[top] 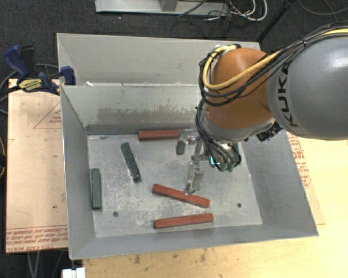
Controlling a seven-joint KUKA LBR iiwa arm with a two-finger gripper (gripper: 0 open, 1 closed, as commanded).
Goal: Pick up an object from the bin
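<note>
We see the gripper point(192, 187) low in the middle of the bin point(133, 103). Its tip is at the right part of a slanted red bar point(175, 193) on the floor. We cannot tell how far it is open, or whether it grips that bar. A second red bar point(183, 220) lies just below, a third red bar point(158, 135) by the back wall, and two green bars point(130, 162) to the left.
</note>
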